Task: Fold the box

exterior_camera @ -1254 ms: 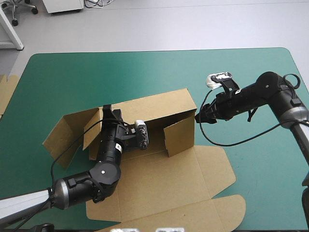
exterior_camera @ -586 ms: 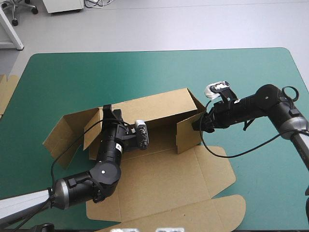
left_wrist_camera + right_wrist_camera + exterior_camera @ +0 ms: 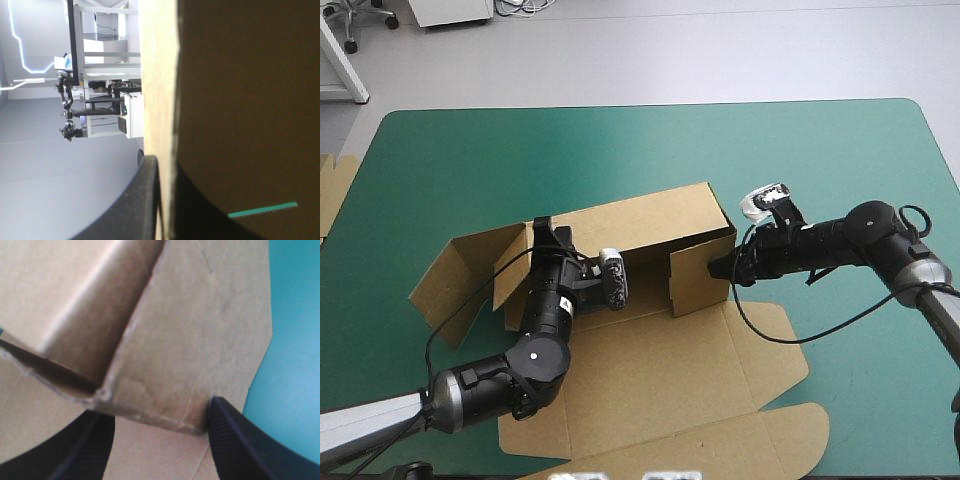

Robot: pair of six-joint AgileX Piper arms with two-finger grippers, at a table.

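Left jaws clamp the brown box point(image 3: 650, 225) at 9 o'clock. Right jaws, spread, press its 3 o'clock flap point(image 3: 698, 280), which, ungripped, could swing outward.

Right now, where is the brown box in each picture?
High view: the box sits mid-table, walls raised, lid flat toward the near edge.
Left wrist view: the box, pinched in the left gripper, blocks much of the view.
Right wrist view: the box shows a corner just ahead of the open right gripper.
Shared landmark: the teal-green cover.
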